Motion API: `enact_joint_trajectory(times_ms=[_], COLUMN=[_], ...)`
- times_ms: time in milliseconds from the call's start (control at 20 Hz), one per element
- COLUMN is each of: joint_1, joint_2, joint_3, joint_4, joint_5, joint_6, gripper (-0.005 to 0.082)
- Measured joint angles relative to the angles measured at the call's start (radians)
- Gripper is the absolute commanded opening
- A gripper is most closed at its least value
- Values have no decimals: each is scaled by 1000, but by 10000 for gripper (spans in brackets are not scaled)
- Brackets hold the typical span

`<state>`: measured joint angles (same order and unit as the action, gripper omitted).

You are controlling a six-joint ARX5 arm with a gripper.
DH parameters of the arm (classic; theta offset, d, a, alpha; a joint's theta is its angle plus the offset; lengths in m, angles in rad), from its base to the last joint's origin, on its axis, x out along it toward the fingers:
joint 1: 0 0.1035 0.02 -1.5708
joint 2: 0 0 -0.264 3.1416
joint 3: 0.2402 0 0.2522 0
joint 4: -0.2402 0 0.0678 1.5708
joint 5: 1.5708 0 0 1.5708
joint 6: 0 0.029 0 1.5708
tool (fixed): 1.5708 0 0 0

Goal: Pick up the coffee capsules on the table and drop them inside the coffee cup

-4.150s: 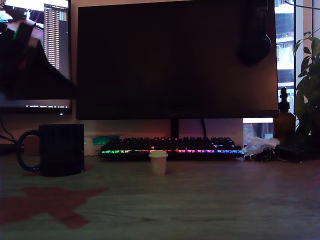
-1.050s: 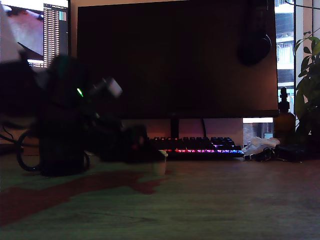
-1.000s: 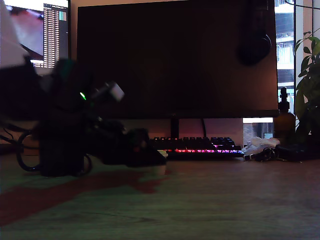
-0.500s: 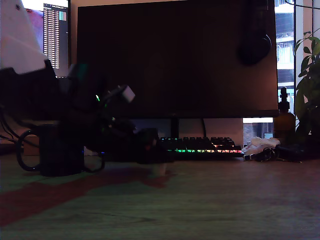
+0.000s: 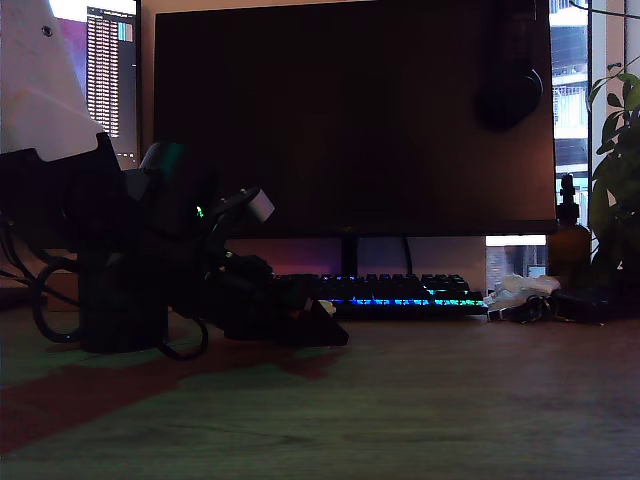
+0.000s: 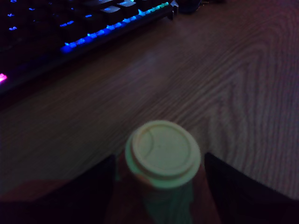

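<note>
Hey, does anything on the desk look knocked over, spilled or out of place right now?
Nothing stands out. The cream capsule stands upright on the table, between the gripper fingers, which sit apart on either side of it. The black mug is upright, partly hidden by the arm. No spill shows, though the scene is dim.

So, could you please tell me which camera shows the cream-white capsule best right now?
The wrist view: the cream-white capsule stands upright on the table between the open tool's dark fingers. In the exterior view the tool hides most of it.
</note>
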<state>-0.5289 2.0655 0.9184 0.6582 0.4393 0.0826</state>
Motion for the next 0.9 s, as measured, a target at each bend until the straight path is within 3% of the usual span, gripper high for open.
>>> enact_joint_trajectory(times_ms=[200,900], joint_1=[0,0], joint_2=[0,0], joint_3=[0,0], joint_4=[-2,-4], joint_5=[-2,-2], joint_6=[0,0], gripper=[194,129])
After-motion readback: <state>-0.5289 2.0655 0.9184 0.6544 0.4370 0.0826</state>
